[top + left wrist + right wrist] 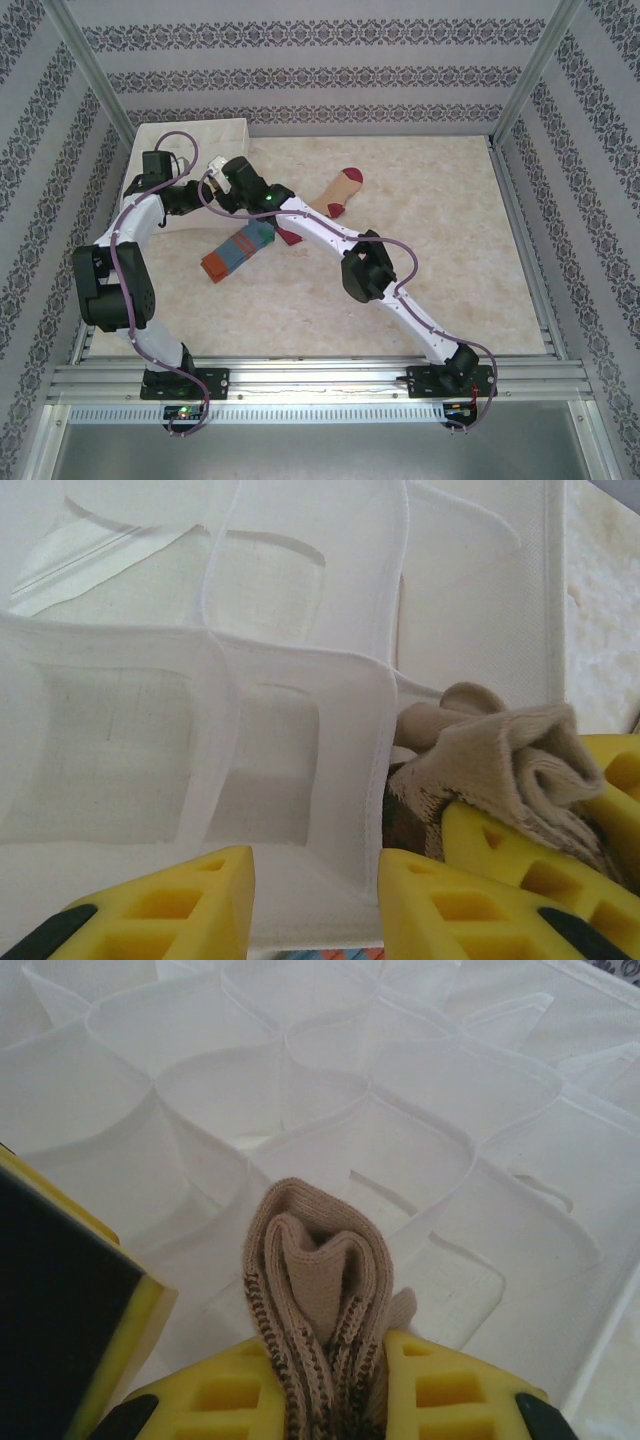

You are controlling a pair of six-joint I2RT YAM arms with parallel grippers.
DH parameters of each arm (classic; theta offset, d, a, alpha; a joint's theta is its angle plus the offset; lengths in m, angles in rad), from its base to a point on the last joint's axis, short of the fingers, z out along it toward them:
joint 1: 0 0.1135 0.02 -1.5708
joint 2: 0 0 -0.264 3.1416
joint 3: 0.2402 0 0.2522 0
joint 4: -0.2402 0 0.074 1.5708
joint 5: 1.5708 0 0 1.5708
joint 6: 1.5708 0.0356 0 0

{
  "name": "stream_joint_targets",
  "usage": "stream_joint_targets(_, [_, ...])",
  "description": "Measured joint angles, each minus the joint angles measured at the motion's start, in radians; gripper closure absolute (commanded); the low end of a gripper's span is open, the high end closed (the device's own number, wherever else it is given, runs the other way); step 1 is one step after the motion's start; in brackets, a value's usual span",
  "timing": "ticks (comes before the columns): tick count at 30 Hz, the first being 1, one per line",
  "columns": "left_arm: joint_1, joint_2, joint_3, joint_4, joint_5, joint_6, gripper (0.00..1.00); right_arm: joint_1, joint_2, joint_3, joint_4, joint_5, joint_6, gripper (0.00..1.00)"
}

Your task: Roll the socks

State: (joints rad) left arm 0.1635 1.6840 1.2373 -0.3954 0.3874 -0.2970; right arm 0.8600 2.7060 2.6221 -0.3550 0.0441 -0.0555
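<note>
My right gripper (325, 1360) is shut on a rolled brown-tan argyle sock (318, 1260), held over the white compartment box (420, 1140). In the left wrist view that sock (500, 745) sits between the right gripper's yellow fingers (495, 850) at the box's near right cell. My left gripper (315, 900) is open beside it, its jaws apart over the box's near wall (300, 880) and clamped on nothing. From above, both grippers, left (190, 200) and right (222, 185), meet at the box (200, 140). A blue sock (238, 250) and a tan sock with a maroon toe (340, 190) lie flat on the table.
The box stands in the back left corner against the patterned wall. My right arm (330, 235) stretches diagonally over the table and crosses the tan sock. Metal frame posts (520, 110) edge the workspace. The marbled tabletop (450, 240) lies open to the right.
</note>
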Motion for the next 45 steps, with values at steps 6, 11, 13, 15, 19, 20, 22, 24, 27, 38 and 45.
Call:
stream_joint_targets(6, [0.000, 0.000, -0.001, 0.002, 0.001, 0.000, 0.63, -0.002, 0.001, -0.008, -0.002, 0.011, 0.020, 0.83])
stream_joint_targets(11, [0.000, 0.000, -0.003, 0.008, 0.001, 0.000, 0.63, -0.007, 0.005, -0.011, -0.015, 0.020, 0.024, 0.69])
stream_joint_targets(13, [0.000, 0.000, -0.003, 0.008, 0.001, 0.000, 0.63, -0.007, 0.005, -0.012, -0.014, 0.021, 0.029, 0.59])
stream_joint_targets(15, [0.000, 0.000, -0.003, 0.008, 0.001, 0.000, 0.63, -0.010, 0.005, -0.012, -0.009, 0.023, 0.037, 0.52])
stream_joint_targets(19, [0.000, 0.000, -0.003, 0.008, 0.001, 0.000, 0.63, -0.015, 0.005, -0.013, -0.004, 0.023, 0.058, 0.41])
stream_joint_targets(20, [0.001, 0.000, -0.004, 0.007, 0.001, 0.000, 0.63, -0.016, 0.005, -0.013, -0.003, 0.026, 0.060, 0.40])
stream_joint_targets(22, [0.001, 0.000, -0.005, 0.008, 0.001, 0.000, 0.63, -0.018, 0.005, -0.013, -0.002, 0.028, 0.069, 0.36])
stream_joint_targets(24, [0.001, 0.000, -0.005, 0.008, 0.001, 0.000, 0.63, -0.020, 0.005, -0.013, -0.001, 0.030, 0.079, 0.33])
stream_joint_targets(27, [0.002, 0.000, -0.005, 0.009, 0.001, 0.000, 0.63, -0.021, 0.005, -0.013, -0.001, 0.034, 0.087, 0.32])
stream_joint_targets(38, [0.002, -0.004, -0.005, 0.010, 0.006, 0.016, 0.60, -0.031, -0.025, -0.003, -0.034, 0.002, 0.151, 0.31])
stream_joint_targets(45, [0.002, -0.004, 0.042, -0.020, 0.009, 0.039, 0.60, -0.055, -0.155, 0.005, -0.058, -0.095, 0.252, 0.33])
